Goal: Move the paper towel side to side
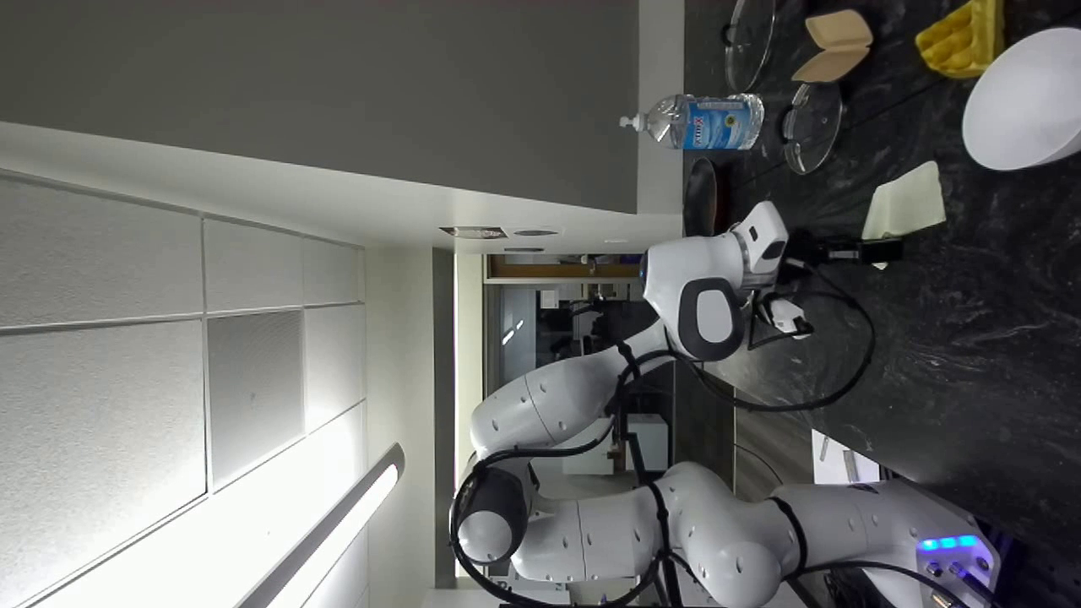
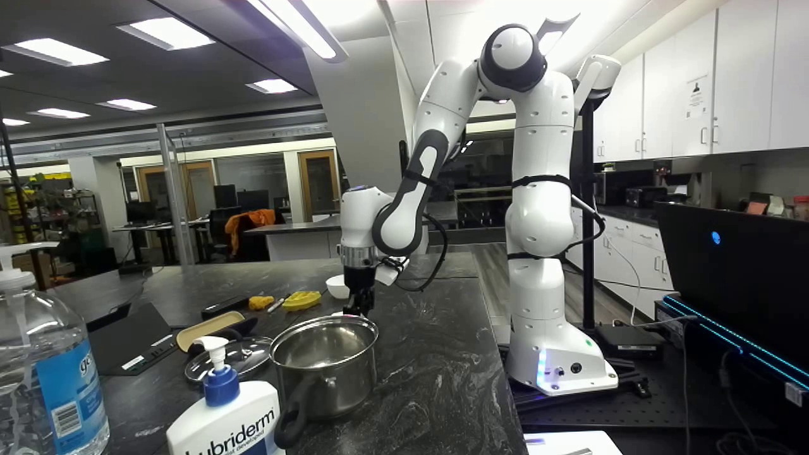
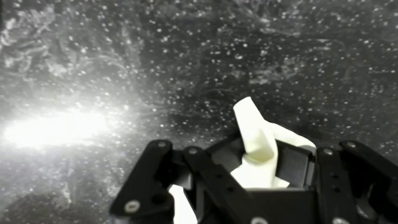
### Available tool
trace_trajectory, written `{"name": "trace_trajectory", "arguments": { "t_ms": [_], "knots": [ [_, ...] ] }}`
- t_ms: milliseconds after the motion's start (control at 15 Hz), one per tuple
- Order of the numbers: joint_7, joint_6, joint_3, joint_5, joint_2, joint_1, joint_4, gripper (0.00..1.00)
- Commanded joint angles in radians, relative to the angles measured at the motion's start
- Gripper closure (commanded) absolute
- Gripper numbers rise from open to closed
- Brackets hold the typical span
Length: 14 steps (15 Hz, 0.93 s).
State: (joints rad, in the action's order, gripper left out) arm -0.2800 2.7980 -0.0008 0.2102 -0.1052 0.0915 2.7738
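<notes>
The paper towel is a pale, creased sheet and shows in an exterior view [image 1: 908, 203] beside the gripper, at the dark countertop. In the wrist view the paper towel [image 3: 256, 133] is bunched and folded between the two fingers, with another part showing at the lower left. My gripper [image 1: 882, 251] points down at the counter and is shut on the towel. It also shows in the wrist view [image 3: 259, 155]. In an exterior view the gripper [image 2: 358, 309] is low behind the pot, and the towel is mostly hidden there.
A steel pot [image 2: 328, 373] stands in front of the gripper. A white bowl [image 1: 1026, 101], a yellow tray [image 1: 963, 42], a tan open box [image 1: 836, 44] and a glass lid [image 1: 812, 127] lie nearby. A clear bottle [image 1: 718, 122] and a lotion bottle [image 2: 227, 420] stand on the counter.
</notes>
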Motion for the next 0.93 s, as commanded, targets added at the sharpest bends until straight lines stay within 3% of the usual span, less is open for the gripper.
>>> {"name": "trace_trajectory", "arguments": {
  "t_ms": [0, 867],
  "knots": [
    [-0.019, -0.022, -0.014, 0.024, -0.001, 0.035, 0.0, 0.98],
    [-0.013, -0.079, 0.113, 0.061, -0.002, -0.082, -0.037, 0.98]
  ]
}}
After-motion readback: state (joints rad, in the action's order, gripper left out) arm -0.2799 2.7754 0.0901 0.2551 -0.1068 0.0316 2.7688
